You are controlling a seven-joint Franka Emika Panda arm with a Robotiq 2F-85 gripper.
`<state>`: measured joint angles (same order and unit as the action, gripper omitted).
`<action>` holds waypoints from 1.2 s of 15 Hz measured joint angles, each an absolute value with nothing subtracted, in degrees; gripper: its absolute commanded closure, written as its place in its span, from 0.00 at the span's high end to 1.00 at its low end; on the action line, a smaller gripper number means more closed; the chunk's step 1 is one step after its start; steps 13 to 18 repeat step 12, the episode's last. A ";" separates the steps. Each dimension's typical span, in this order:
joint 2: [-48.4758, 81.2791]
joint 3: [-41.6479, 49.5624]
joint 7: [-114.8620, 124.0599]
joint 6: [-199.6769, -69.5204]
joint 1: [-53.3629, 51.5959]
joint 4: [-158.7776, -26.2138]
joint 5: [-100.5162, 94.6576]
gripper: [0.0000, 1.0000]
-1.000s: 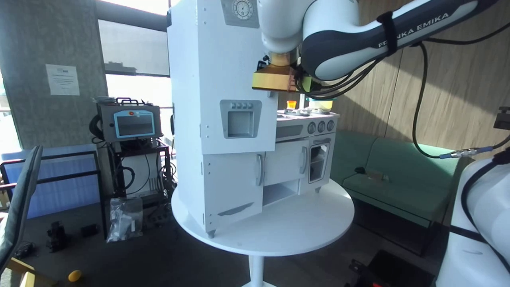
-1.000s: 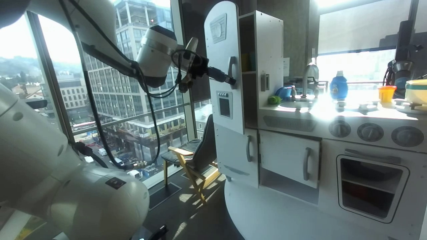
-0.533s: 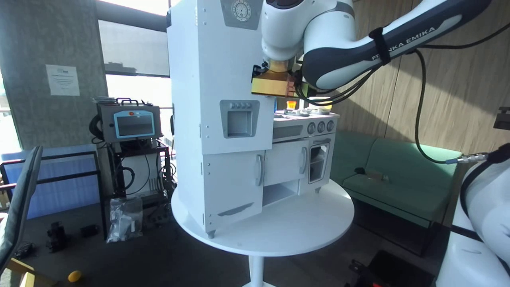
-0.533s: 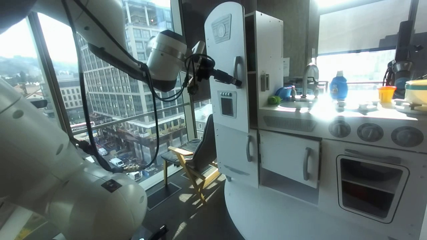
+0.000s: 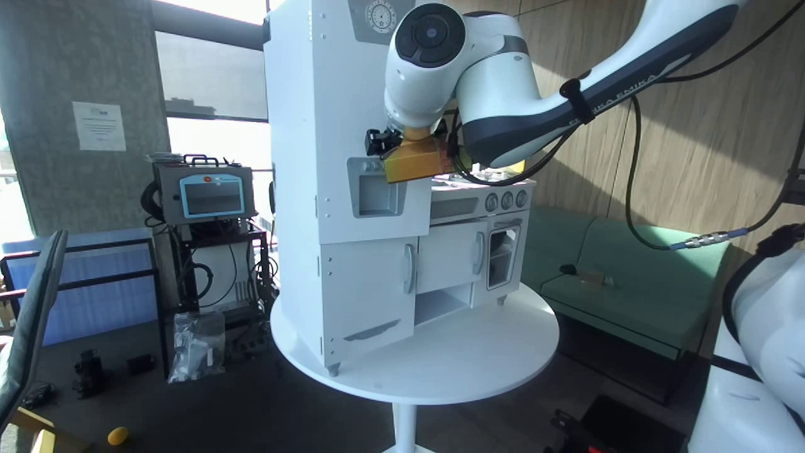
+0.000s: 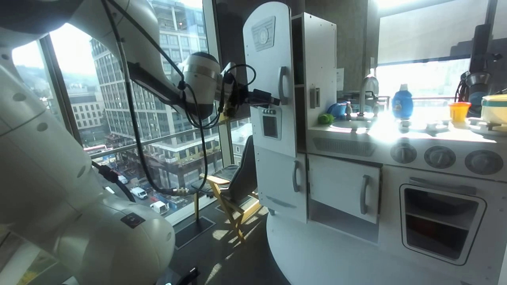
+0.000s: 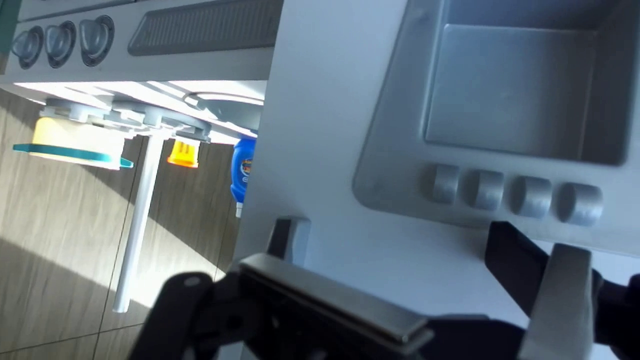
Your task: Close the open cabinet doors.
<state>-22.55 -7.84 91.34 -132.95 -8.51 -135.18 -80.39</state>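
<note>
The tall upper cabinet door (image 5: pixel 361 100) is a flat white panel with a dial plate and a dispenser recess. In an exterior view the upper door (image 6: pixel 263 85) stands ajar, with a dark gap to the cabinet body (image 6: pixel 323 55). Its grey curved handle (image 6: pixel 282 85) is near the free edge. The shorter lower door (image 6: pixel 279 178) looks flush with the cabinet. My gripper (image 6: pixel 276 101) is at the upper door's front, by the handle's lower end; contact cannot be told. In the wrist view the gripper (image 7: pixel 400 260) has its fingers apart, with the white upper door (image 7: pixel 320 125) behind them.
The low toy kitchen's small door (image 6: pixel 342 186) is ajar beside the cabinet. A blue bottle (image 6: pixel 402 102), an orange cup (image 6: pixel 459 111) and a yellow pot (image 6: pixel 495 107) stand on its counter. The round white table (image 5: pixel 465 365) carries everything.
The upper door has swung toward the cabinet, narrowing the gap, mostly in the first half second. Since then my gripper has tilted and moved lower, its tips shifting away from the handle.
</note>
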 measured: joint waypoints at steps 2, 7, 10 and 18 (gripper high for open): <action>-21.70 -7.77 90.71 -132.64 -8.30 -134.46 -82.20 1.00; -18.25 -7.76 90.66 -129.95 -7.93 -131.12 -84.77 1.00; -15.86 -7.94 90.66 -129.06 -7.94 -129.22 -85.14 1.00; -15.03 -7.94 90.63 -128.72 -7.95 -128.60 -85.16 1.00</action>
